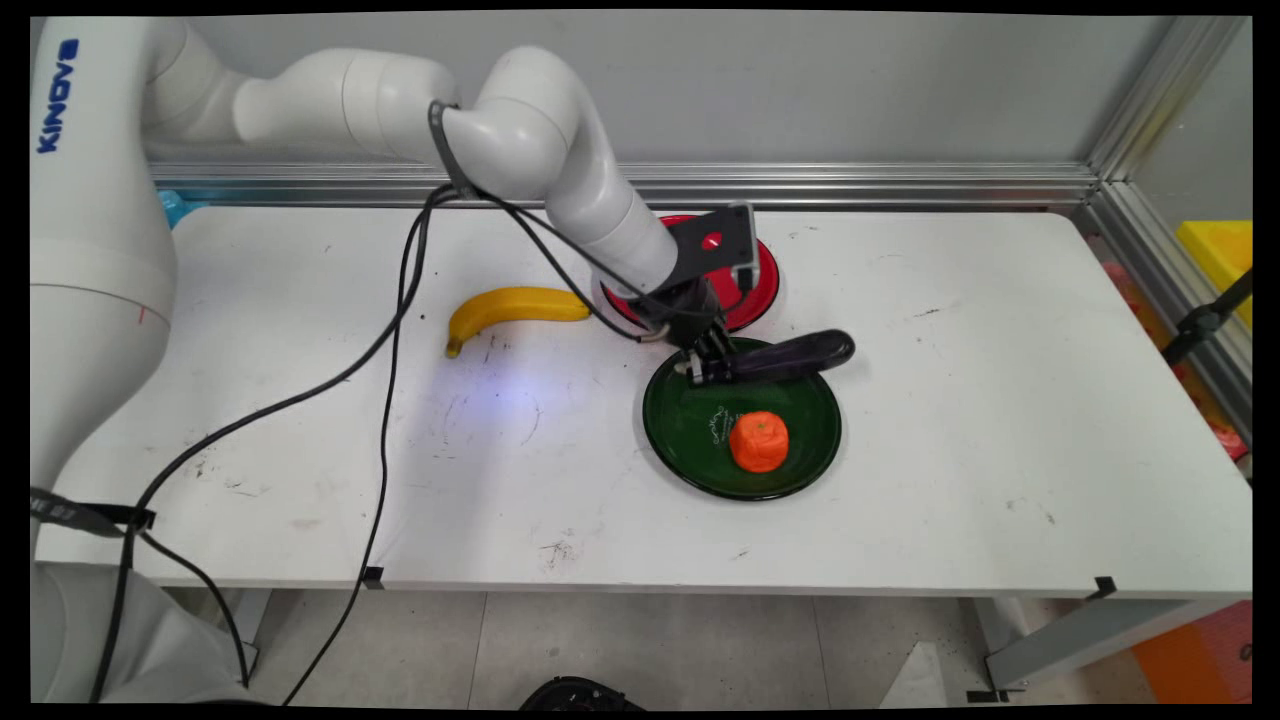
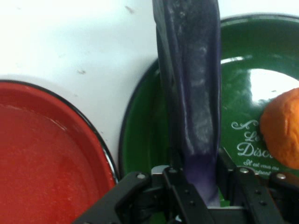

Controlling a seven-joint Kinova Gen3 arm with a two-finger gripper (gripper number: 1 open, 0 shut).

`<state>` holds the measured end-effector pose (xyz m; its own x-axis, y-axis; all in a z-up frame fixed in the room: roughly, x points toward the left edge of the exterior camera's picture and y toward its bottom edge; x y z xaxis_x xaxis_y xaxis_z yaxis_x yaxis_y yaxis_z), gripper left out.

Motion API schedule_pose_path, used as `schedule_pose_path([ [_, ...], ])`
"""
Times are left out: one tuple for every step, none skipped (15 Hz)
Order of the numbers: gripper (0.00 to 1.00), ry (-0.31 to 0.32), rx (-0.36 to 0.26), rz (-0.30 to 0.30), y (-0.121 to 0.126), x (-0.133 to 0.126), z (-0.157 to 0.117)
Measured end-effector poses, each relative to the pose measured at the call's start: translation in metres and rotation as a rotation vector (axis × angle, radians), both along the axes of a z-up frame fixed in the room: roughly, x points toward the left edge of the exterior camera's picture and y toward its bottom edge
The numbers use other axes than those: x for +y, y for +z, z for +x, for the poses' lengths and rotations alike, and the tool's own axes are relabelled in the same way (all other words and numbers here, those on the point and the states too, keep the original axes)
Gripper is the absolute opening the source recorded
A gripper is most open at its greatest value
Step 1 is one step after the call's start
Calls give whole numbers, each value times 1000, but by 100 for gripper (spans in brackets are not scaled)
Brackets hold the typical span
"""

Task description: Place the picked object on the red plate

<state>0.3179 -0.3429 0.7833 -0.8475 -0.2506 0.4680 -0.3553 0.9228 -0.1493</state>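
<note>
Main view: banana [image 1: 515, 308] beside red plate [image 1: 765, 285].

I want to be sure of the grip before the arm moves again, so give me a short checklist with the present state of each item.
1. Gripper shut on the eggplant: ok, the fingers flank its end.
2. Eggplant clear of the orange: ok, apart.
3. Eggplant over the green plate: partly, its far end overhangs the rim.
4. Red plate apart from the green plate: no, their rims all but touch.
5. Banana away from the gripper: ok.
6. Eggplant lifted or resting: cannot tell.
</note>
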Motion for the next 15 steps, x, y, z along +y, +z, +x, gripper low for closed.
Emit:
schedule_pose_path([
  [0, 3, 2, -1, 5, -2, 0],
  [0, 6, 4, -2, 10, -4, 0],
  [0, 10, 4, -3, 15, -7, 0],
  [0, 16, 4, -6, 20, -10, 1],
  [0, 23, 3, -10, 26, -14, 2],
  [0, 29, 1, -15, 30, -18, 4],
  [0, 33, 0, -18, 32, -20, 6],
  [0, 40, -3, -22, 35, -24, 8],
  [0, 49, -6, -31, 39, -29, 11],
  [0, 56, -10, -39, 41, -35, 15],
  [0, 63, -13, -47, 43, -40, 18],
  [0, 66, -16, -56, 44, -44, 20],
  [0, 70, -20, -65, 45, -49, 23],
  [0, 74, -25, -78, 46, -56, 28],
  [0, 78, -30, -89, 46, -63, 32],
])
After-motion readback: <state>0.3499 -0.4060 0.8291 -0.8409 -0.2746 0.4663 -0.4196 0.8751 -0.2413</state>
